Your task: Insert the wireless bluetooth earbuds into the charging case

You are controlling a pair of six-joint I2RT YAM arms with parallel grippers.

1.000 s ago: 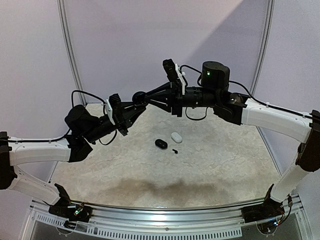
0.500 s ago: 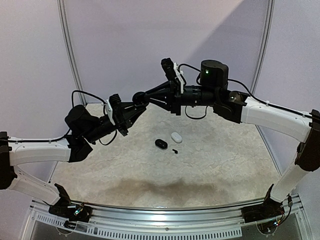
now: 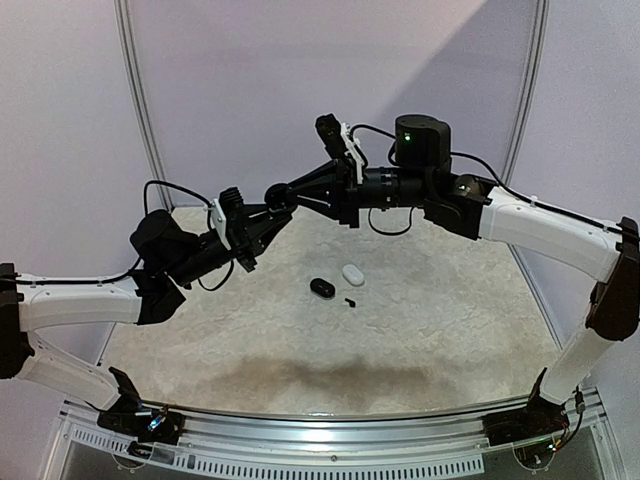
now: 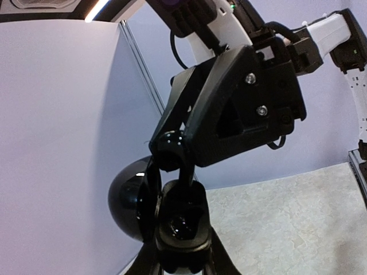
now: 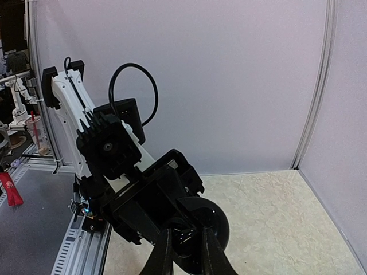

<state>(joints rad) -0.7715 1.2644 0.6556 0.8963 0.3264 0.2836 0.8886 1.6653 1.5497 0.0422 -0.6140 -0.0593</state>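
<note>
The right gripper [image 3: 288, 192], pinching a black bud [image 4: 170, 152] (I think), has slid left onto the black case [image 4: 133, 197], which the left gripper [image 4: 180, 243] squeezes tight: nearly in.

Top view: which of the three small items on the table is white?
The right-hand oval; the left oval and the tiny bit are black.

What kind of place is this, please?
Probably a robot test booth in a lab. A left arm and a right arm are bolted at the table edge, plain partition walls close it in, and other equipment stands outside.
</note>
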